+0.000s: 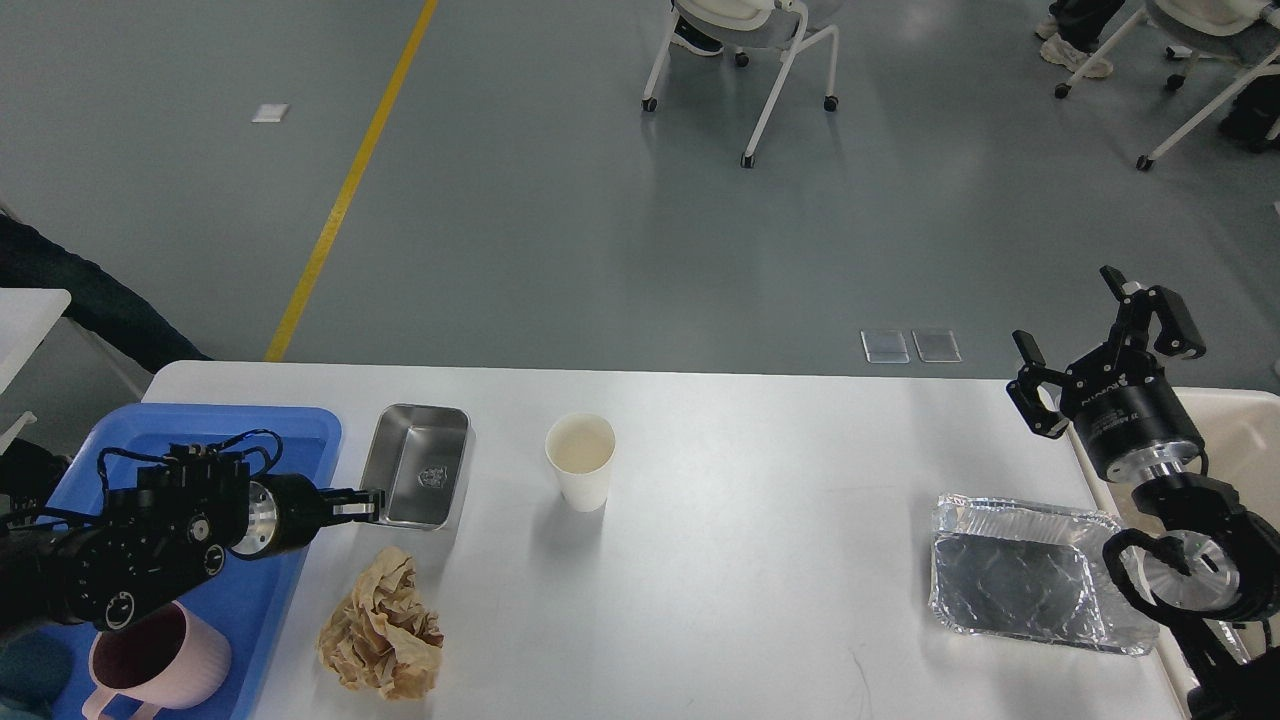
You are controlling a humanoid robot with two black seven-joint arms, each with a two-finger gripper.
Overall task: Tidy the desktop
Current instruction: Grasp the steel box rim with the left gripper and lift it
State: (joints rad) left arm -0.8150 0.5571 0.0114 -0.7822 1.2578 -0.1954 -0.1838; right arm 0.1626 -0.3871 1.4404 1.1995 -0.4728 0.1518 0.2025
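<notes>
The white desktop [760,480] holds a small steel tray [420,462], a white paper cup [580,460], a crumpled brown paper [385,625] and a foil tray [1025,585]. My left gripper [367,505] reaches in from the left and is shut on the near left rim of the steel tray, which is lifted just off the desktop. My right gripper [1100,345] is open and empty, held high above the desktop's right end, apart from the foil tray.
A blue plastic tray [215,425] at the left end holds a pink mug [150,660]. A beige bin [1245,440] stands past the right edge. Chairs and people's feet are on the floor beyond the table.
</notes>
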